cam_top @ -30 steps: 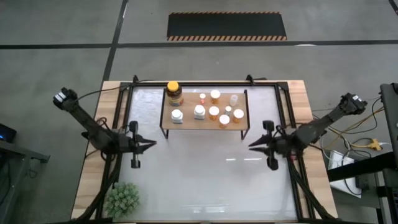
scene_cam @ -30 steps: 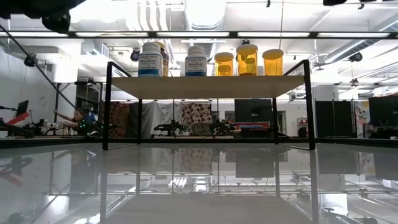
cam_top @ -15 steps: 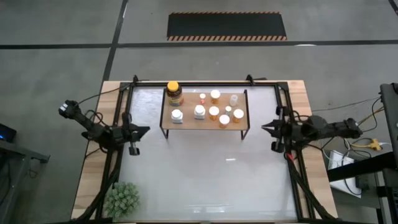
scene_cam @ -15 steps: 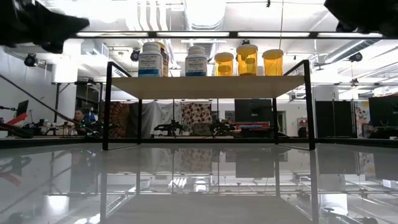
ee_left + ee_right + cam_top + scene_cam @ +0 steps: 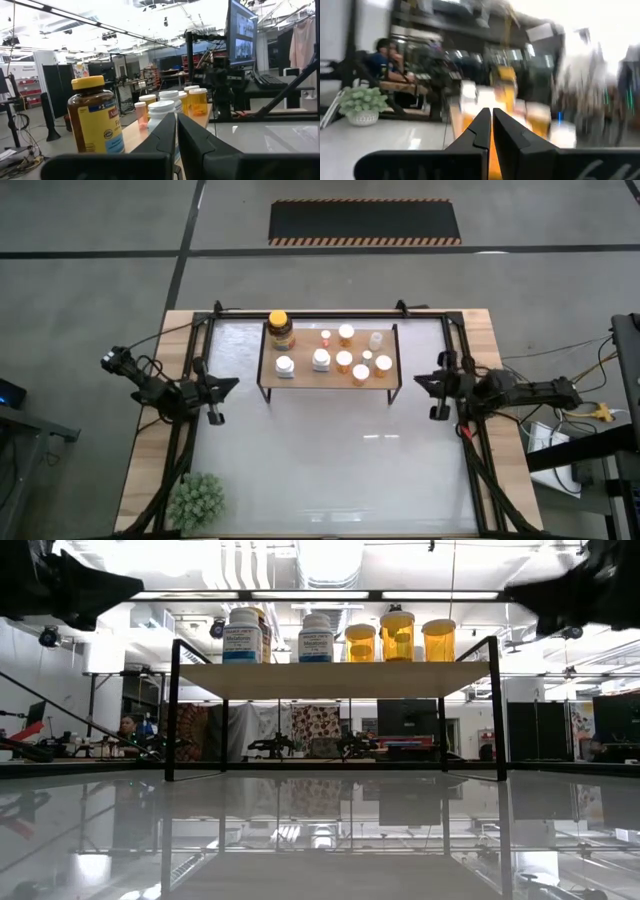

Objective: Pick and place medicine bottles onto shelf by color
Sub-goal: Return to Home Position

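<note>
All the medicine bottles we see stand upright on the shelf (image 5: 303, 342), which sits toward the far edge of the bench (image 5: 330, 470), and we count ten of them. One large amber jar (image 5: 280, 329) with a yellow lid stands at the shelf's far-left corner. Two white bottles (image 5: 285, 366) stand along its near edge, left of the middle. Four orange bottles (image 5: 344, 360) with pale caps fill the middle and right part. Three tiny bottles (image 5: 377, 338) stand among these, one of them pink-bodied (image 5: 326, 336). We cannot tell what any bottle holds. In the low view the shelf's front row reads as two white bottles, then three orange ones. The left end effector (image 5: 228, 386) hangs off the shelf's left end, well apart from it, its fingers pressed together and holding nothing. The right end effector (image 5: 424, 379) hangs off the shelf's right end, also pressed together and empty. A potted plant (image 5: 196, 498) stands well away from the shelf, at the bench's near-left corner.
</note>
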Controlling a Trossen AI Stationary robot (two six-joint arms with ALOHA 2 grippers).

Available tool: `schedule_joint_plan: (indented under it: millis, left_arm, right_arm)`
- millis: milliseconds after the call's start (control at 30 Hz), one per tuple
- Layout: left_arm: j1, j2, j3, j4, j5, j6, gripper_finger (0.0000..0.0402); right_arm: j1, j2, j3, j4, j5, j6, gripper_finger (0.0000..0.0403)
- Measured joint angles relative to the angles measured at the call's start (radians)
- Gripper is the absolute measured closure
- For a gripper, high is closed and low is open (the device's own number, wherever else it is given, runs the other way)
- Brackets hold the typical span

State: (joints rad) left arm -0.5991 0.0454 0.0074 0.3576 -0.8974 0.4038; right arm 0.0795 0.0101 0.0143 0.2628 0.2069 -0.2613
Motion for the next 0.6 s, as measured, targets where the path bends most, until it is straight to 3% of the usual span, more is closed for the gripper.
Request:
schedule_joint_plan:
  millis: [100,267,600]
  left_arm:
    - [0.0,0.01,0.0,-0.001,0.0,0.0,0.0401]
    - [0.0,0.032,-0.001,-0.001,0.001,0.0,0.0401]
    - [0.0,0.073,-0.002,0.001,0.001,0.0,0.0401]
  right_arm:
    - [0.0,0.011,0.0,-0.098,0.081,0.212,0.0394]
    - [0.0,0.032,0.002,-0.222,0.08,0.433,0.0394]
    - [0.0,0.072,0.002,-0.219,0.081,0.419,0.0394]
